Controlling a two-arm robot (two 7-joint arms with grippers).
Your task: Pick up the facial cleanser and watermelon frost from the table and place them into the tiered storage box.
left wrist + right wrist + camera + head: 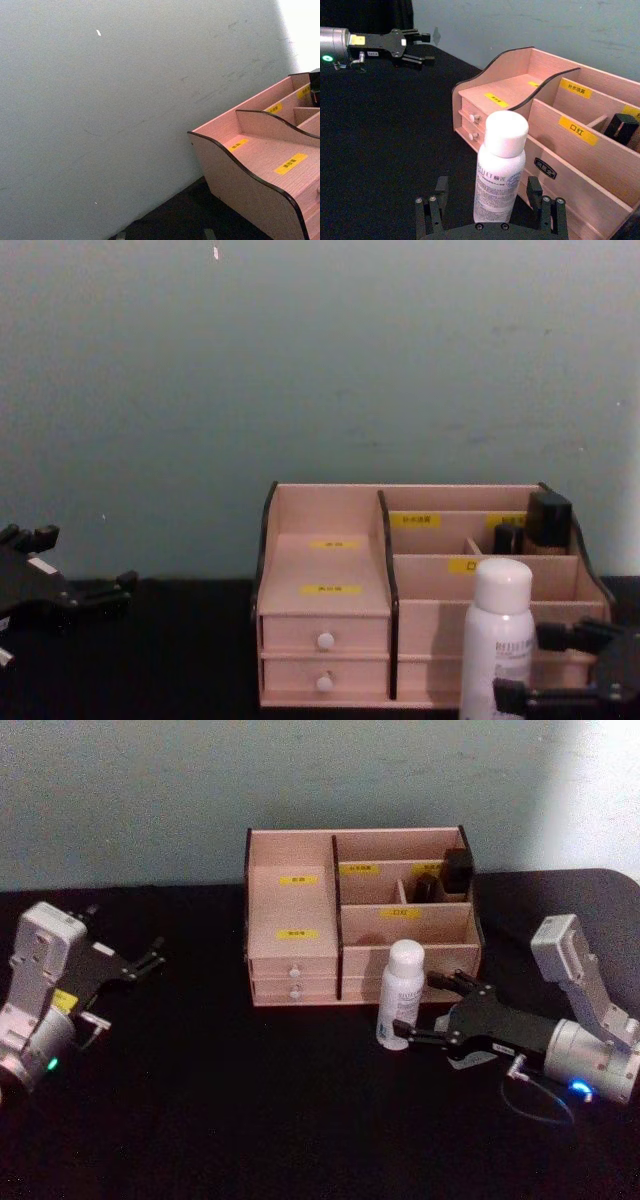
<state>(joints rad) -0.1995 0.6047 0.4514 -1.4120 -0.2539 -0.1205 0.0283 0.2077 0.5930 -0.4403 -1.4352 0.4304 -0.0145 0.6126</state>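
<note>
Left gripper (pixel 152 960): held above the worktop (pixel 220 1100) at the far left, well apart from everything else. Its fingers are apart and hold nothing.

Box (pixel 290 848): a pale wooden organiser with stepped open compartments, yellow labels and two small drawers. It stands at the middle back of the worktop.

Bottle (pixel 403 992): a white bottle with a white cap, taken to be the facial cleanser. It stands upright on the worktop, just in front of the right half of the box.

Bottle, handling: it looks like smooth, rigid plastic, probably light and a little slippery. Being tall and narrow, it would tip easily if nudged near the cap.

Bottle, where to hold: across the round body at about the middle or lower, below the cap, squeezing evenly from both sides.

Dark items (pixel 456 870): two dark upright things stand in the rear right compartments of the box. Whether either is the watermelon frost cannot be told.

Right gripper (pixel 417 1004): reaches in low from the right with fingers spread, one on each side of the lower body of the bottle. In the right wrist view a gap shows on both sides, so it is not clamped.
</note>
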